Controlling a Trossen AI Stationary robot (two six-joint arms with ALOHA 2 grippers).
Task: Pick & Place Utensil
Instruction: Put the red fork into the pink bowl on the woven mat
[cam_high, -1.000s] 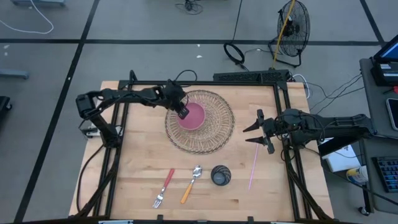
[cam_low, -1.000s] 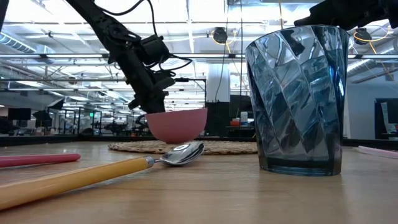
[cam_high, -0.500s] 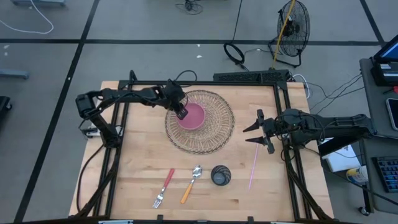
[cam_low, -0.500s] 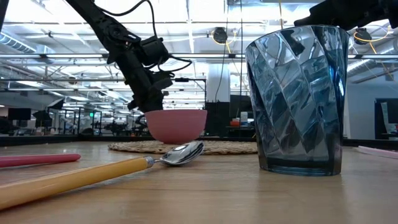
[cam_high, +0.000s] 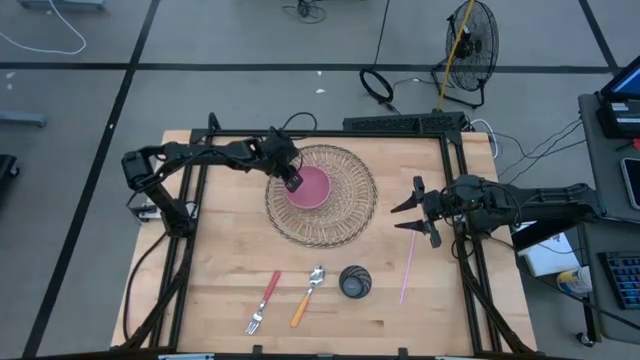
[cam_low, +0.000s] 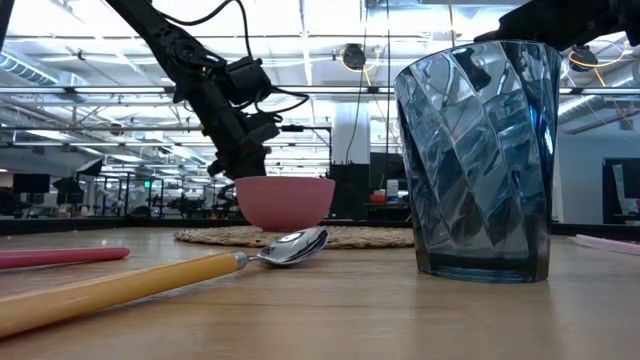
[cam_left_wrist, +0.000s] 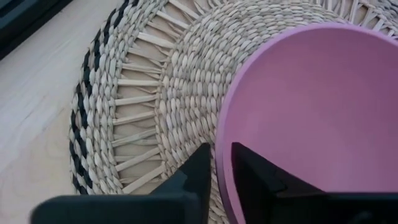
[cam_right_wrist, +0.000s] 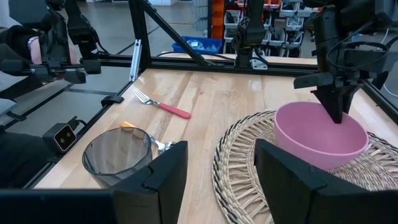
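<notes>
A pink bowl (cam_high: 312, 188) stands on its base on a round woven mat (cam_high: 340, 222) at the table's far middle. My left gripper (cam_high: 292, 183) is opening on the bowl's left rim. My right gripper (cam_high: 412, 213) is open and empty above the table's right side, pointing left. Near the front edge lie a red-handled fork (cam_high: 263, 300) and an orange-handled spoon (cam_high: 306, 295). Beside the spoon stands a clear glass (cam_high: 354, 282). A thin pink stick (cam_high: 407, 265) lies to the right. My left gripper is letting go of the bowl's rim (cam_left_wrist: 221, 127) on the bowl's left side, one finger inside the bowl (cam_left_wrist: 252, 171) and one outside (cam_left_wrist: 198, 171). The fingers come from above, slanting down from the table's left. The bowl stands upright with its base on the mat (cam_low: 300, 236).
The mat's woven edge (cam_left_wrist: 106, 124) spreads wide around the bowl. A dark metal frame (cam_high: 455, 200) runs along the table's sides and back. Bare wood (cam_high: 220, 250) lies between the mat and the utensils.
</notes>
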